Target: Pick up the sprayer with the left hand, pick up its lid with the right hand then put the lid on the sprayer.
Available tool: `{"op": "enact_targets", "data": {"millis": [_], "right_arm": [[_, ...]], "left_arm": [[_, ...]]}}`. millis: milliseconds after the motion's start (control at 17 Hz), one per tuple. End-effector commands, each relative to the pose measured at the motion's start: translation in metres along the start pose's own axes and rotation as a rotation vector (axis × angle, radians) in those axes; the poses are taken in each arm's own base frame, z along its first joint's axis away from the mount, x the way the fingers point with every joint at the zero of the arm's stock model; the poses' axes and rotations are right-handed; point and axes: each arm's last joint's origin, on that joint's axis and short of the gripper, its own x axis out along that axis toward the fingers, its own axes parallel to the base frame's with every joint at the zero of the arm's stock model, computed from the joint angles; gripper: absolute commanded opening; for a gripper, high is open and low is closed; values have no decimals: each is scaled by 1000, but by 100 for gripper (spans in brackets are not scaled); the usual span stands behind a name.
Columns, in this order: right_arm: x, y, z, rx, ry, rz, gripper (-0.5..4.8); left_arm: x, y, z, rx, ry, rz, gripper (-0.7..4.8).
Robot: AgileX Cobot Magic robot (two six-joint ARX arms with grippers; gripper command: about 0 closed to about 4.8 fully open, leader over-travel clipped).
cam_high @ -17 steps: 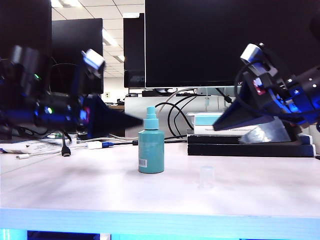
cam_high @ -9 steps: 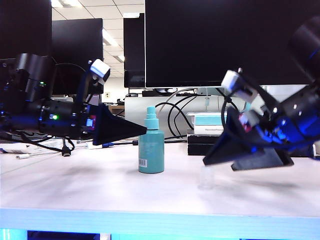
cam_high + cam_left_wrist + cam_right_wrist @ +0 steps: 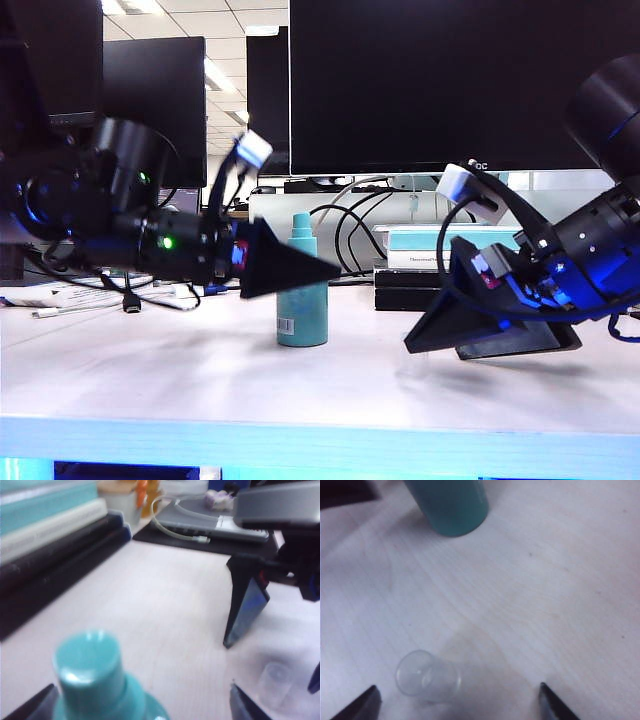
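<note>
**Fingers spread on both hands, sprayer and lid both free on the table**

The fingers (image 3: pixel 30 707) of the left hand (image 3: pixel 290 268) stand wide apart, nothing between them but air and the sprayer's nozzle. In the left wrist view the sprayer (image 3: pixel 97 680) rises in the gap, its teal top close to the camera, with one fingertip on either side and neither touching it. From the exterior view the left hand's black wedge crosses in front of the sprayer (image 3: pixel 302 300) at shoulder height and hides part of its upper body.

The right hand (image 3: pixel 440 335) also has its fingers (image 3: pixel 365 702) released and spread. In the right wrist view the lid (image 3: pixel 427 676) stands upright on the table (image 3: pixel 545 580) between the two fingertips, nearer one of them and clear of both. The sprayer's base (image 3: pixel 451 505) stands farther out, beyond the lid.

Behind the sprayer, at the back of the table (image 3: pixel 150 370), loose cables (image 3: pixel 345 225) run down under a large dark monitor (image 3: pixel 450 80). To the sprayer's right is a stack of teal and white boxes (image 3: pixel 420 240) on black flat cases. The right hand's wedge hangs low over the table in front of that stack and blocks the exterior view of the lid.
</note>
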Motion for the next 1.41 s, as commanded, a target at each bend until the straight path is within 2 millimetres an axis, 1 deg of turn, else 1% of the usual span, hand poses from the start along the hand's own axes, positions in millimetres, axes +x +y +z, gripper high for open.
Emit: {"op": "enact_targets", "data": {"millis": [59, 294, 353, 412, 470, 529, 647, 706, 764, 823, 941, 1176, 1411], "right_arm": [[3, 2, 1, -16, -8, 9, 417], [13, 12, 1, -56, -15, 25, 417], [14, 12, -1, -54, -8, 28, 417], [16, 11, -3, -48, 4, 17, 415], [17, 10, -5, -41, 12, 6, 352], [17, 10, -5, -41, 13, 7, 308], [17, 10, -4, -45, 6, 6, 304], [17, 10, -3, -48, -2, 0, 274], [17, 9, -3, -50, -5, -16, 171], [17, 9, -3, -51, -7, -22, 143], [17, 9, -2, -51, -8, -39, 143], [17, 8, 2, -52, -53, -52, 144], [14, 10, 16, -45, -131, -57, 144]], "left_arm": [[1, 0, -4, -11, 11, 0, 479], [1, 1, -6, -10, 21, 23, 479], [1, 1, -6, -6, 28, 36, 431], [0, 1, -7, 0, 37, 40, 350], [0, 1, -9, -1, 47, 39, 331], [0, 1, -10, -1, 56, 37, 331], [-2, 1, -13, -10, 71, 34, 331], [-2, 1, -14, -11, 78, 33, 331], [-2, 1, -14, -9, 79, 32, 330], [-2, 0, -14, -10, 80, 31, 325], [-2, 0, -14, -11, 80, 31, 252], [-2, 0, -15, -20, 85, 26, 244], [-2, -2, -19, -63, 113, 8, 240]]}}
